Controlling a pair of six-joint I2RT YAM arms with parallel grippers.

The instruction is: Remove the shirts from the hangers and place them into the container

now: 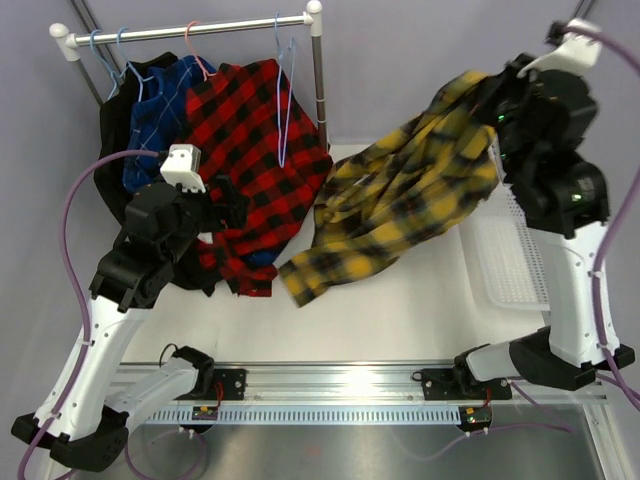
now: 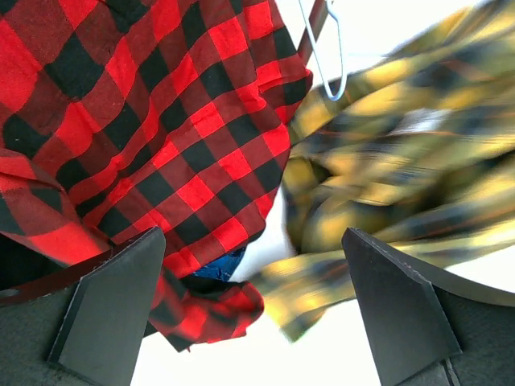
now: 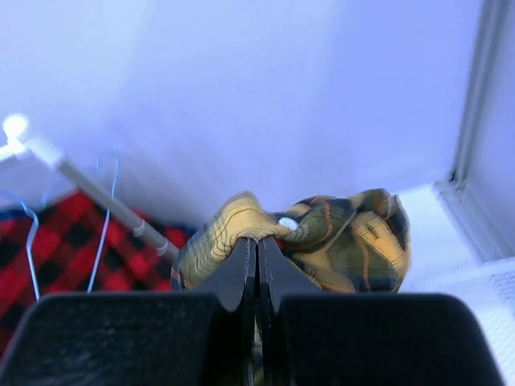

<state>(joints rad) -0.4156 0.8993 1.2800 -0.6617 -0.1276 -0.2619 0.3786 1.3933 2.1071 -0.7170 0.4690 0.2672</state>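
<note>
My right gripper (image 1: 487, 92) (image 3: 257, 241) is shut on a bunched fold of the yellow-and-black plaid shirt (image 1: 400, 205) (image 3: 342, 233), held high at the right. The shirt drapes down and left over the table, and its right part hangs above the white lattice container (image 1: 510, 265). A red-and-black plaid shirt (image 1: 250, 140) (image 2: 161, 121), a blue shirt (image 1: 160, 120) and a black shirt (image 1: 115, 150) hang on hangers from the rail. An empty light blue hanger (image 1: 284, 100) (image 2: 330, 56) dangles there too. My left gripper (image 1: 238, 205) (image 2: 251, 241) is open, in front of the red shirt's lower part, holding nothing.
The silver rail (image 1: 190, 27) with white ends crosses the back left, on a post (image 1: 318, 80) beside the yellow shirt. Pink (image 1: 195, 45) and blue hooks (image 1: 110, 50) sit on it. The right arm stands over the container's right side.
</note>
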